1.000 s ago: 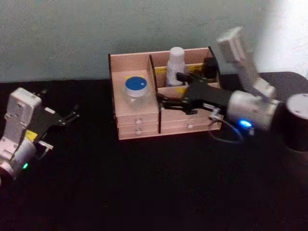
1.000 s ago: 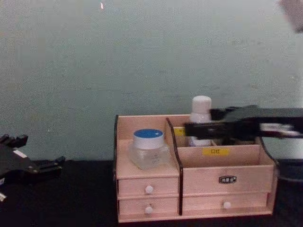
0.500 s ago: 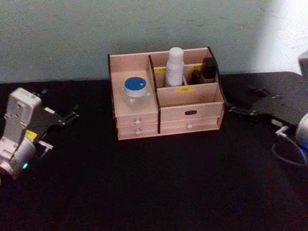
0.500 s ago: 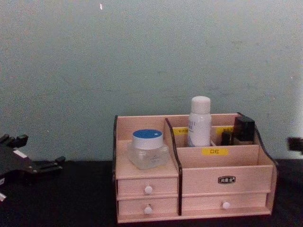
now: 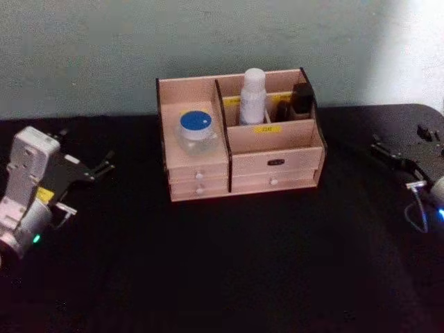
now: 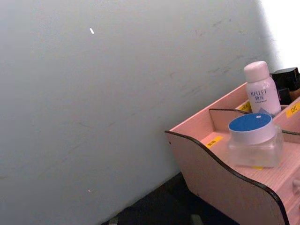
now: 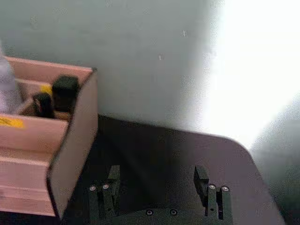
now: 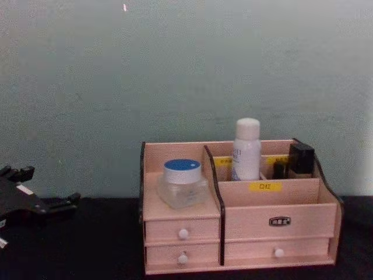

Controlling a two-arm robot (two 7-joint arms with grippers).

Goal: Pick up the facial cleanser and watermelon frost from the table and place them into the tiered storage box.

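Well left of the spread, empty right claw (image 5: 401, 161), facial cleanser (image 5: 252, 96) and watermelon frost (image 5: 195, 130) sit in the tiered storage box (image 5: 274, 163); left claw (image 5: 97, 168) spread, idle; nothing left but parking.

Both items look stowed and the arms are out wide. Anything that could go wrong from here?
Little, but two things.
1. The white bottle stands upright in a rear compartment of the storage box, rising well above the divider. Any bump to the box could tip it.
2. The right gripper is open above the table to the right of the box; in the right wrist view its fingers are near the box's side wall. A careless inward sweep might clip it.
The jar sits low and looks stable.
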